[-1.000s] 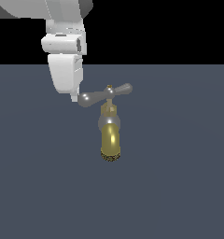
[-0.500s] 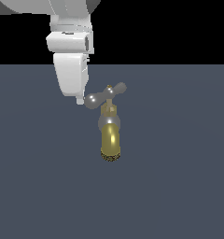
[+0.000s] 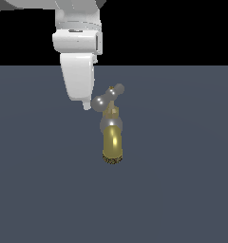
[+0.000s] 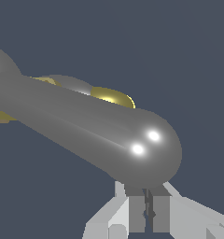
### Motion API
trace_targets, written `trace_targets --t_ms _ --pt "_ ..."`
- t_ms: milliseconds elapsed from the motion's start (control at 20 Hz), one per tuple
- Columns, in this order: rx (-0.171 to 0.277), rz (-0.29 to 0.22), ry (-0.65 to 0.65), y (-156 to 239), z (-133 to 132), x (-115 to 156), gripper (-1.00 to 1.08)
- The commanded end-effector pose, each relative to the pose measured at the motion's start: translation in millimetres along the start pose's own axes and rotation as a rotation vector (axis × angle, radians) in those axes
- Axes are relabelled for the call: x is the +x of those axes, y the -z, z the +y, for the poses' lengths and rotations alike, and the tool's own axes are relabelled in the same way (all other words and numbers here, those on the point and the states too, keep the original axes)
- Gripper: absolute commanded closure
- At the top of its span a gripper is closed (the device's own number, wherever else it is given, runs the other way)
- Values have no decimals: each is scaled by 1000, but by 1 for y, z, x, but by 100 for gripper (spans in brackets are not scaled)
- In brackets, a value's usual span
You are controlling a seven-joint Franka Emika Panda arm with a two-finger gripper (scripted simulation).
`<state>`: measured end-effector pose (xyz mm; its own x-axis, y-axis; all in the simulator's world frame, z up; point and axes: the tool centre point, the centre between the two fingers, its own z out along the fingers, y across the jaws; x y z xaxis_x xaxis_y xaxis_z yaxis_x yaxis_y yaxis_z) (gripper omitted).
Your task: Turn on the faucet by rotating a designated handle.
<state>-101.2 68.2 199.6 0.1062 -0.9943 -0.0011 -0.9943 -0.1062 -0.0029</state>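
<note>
The faucet (image 3: 113,140) stands mid-scene on the floor, its golden spout ending in a speckled dark rim. On top lies the silver handle (image 3: 109,97), a crossbar now angled, one bulbous end near me and the other farther back. My white gripper (image 3: 87,106) hangs just to the exterior view's left of the near end, its tip touching or almost touching that bulb. In the wrist view the handle (image 4: 86,126) fills the frame, with a bit of the faucet's brass (image 4: 111,97) behind it. The gripper (image 4: 147,210) fingers sit pressed together against the rounded end, holding nothing.
A flat dark blue-grey floor (image 3: 182,190) spreads around the faucet, with black background beyond its far edge. Nothing else stands in view.
My gripper has moved toward the exterior view's right. The handle has swung from nearly crosswise to a steep diagonal, its pushed end coming closer to the spout's line.
</note>
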Motion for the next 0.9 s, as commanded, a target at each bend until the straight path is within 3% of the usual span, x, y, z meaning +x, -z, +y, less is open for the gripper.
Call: trace_targets --t_ms 0,850 --pt "0 0 -1 0 1 6 108" --pt "-3 1 -22 0 14 101 108"
